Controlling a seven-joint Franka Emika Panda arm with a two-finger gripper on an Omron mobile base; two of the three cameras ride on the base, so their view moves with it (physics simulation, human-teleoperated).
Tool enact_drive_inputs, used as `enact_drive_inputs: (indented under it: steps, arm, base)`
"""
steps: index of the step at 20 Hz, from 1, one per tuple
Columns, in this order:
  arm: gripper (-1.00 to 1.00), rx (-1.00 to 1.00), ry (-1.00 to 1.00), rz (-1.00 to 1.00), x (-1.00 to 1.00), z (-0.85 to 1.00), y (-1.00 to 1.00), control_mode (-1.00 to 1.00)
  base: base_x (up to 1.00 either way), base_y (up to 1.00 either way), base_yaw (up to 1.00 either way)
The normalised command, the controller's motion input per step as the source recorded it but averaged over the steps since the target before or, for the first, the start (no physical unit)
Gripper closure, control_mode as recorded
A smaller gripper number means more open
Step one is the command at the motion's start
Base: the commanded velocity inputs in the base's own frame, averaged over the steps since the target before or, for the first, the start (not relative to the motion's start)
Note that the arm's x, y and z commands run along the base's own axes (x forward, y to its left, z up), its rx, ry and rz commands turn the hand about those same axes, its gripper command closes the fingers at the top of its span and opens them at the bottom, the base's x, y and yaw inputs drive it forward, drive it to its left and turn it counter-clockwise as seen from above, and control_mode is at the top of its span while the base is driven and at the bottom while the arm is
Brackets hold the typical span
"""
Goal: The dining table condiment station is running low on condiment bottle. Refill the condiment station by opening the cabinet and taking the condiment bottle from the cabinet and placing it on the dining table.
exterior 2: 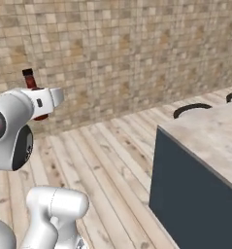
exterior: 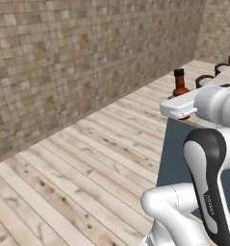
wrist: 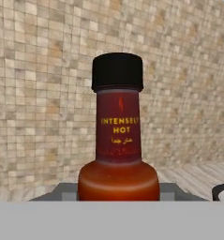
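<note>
Close to the hand camera, a hot-sauce bottle (wrist: 118, 136): black cap, dark red label reading "INTENSELY HOT", red-brown shoulder swelling at the bottom. Held upright in the jaws (exterior: 182, 106), gripped low on the body, with neck and cap standing clear above the white hand. Seen from the left base view as a small dark bottle poking up over the hand; from the right base view (exterior 2: 31, 81) as a cap and neck above the white wrist. Carried in the air, not resting on anything.

Behind it, a wall of small beige and brown tiles (exterior: 78, 62) running across the whole background. Below, a floor of pale wooden planks (exterior: 78, 168).

To the right, the counter (exterior 2: 209, 136) with a light marbled stone top and a dark blue side panel, its near corner jutting toward the arm. Bottle well short of the stone top in the right base view, off to the left of it over the floor. Black curved stool backs (exterior 2: 192, 109) along the far edge of the counter. Open floor between bottle and counter corner.
</note>
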Motion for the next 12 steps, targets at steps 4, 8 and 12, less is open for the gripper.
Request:
enact_drive_inputs:
  steps: [4, 8, 12]
  arm:
    - [1.0, 0.0, 0.0, 0.0, 0.0, 0.0, 0.0, 1.0]
    - [1.0, 0.0, 0.0, 0.0, 0.0, 0.0, 0.0, 1.0]
    - [1.0, 0.0, 0.0, 0.0, 0.0, 0.0, 0.0, 1.0]
  base:
    - [1.0, 0.99, -0.51]
    - [1.0, 1.0, -0.5]
    - [1.0, 1.0, -0.5]
